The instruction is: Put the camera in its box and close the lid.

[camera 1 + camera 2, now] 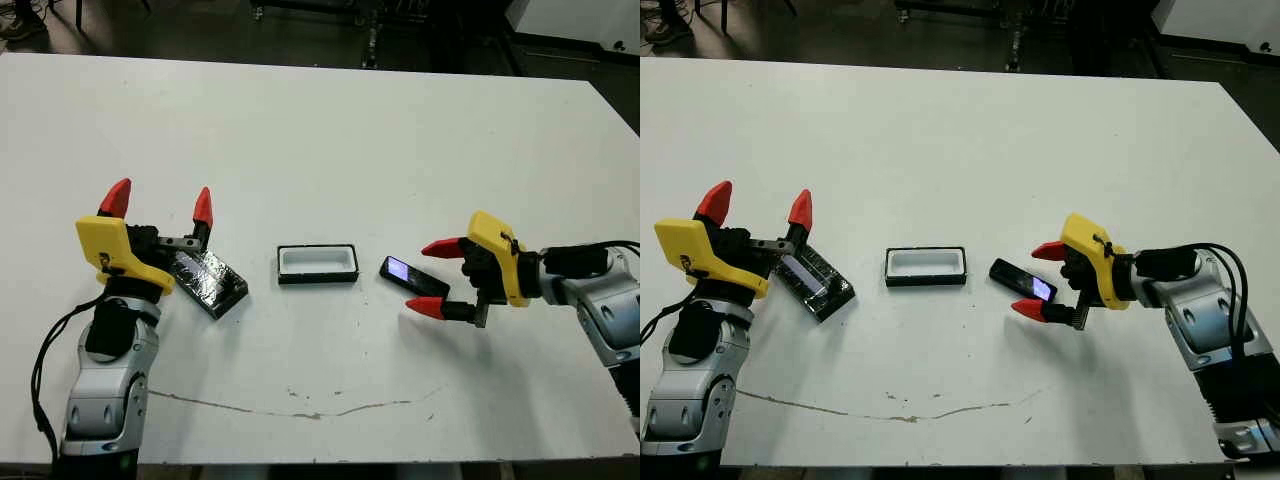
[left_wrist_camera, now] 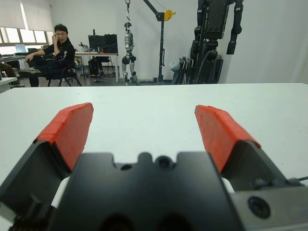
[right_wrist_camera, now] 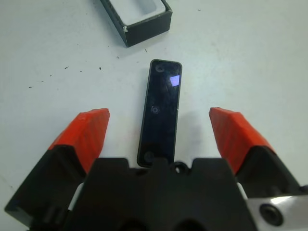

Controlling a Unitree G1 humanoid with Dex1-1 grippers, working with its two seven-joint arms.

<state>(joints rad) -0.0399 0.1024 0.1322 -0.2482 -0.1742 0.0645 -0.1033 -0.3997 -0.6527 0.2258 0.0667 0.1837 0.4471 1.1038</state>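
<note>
The slim black camera (image 1: 412, 279) lies flat on the table, its bluish patch toward the box; it also shows in the right wrist view (image 3: 160, 111). My right gripper (image 1: 433, 277) is open, one finger on each side of the camera's near end, not touching it. The box (image 1: 317, 263) sits open in the middle, white lining up, just left of the camera. The glossy black lid (image 1: 209, 282) lies flat at the left. My left gripper (image 1: 160, 203) is open and raised, fingers pointing away over the table, with the lid beside and below it.
A thin dark crack line (image 1: 300, 408) runs across the table near its front edge. Beyond the table's far edge, in the left wrist view, a person (image 2: 55, 53) sits at a desk among stands and equipment.
</note>
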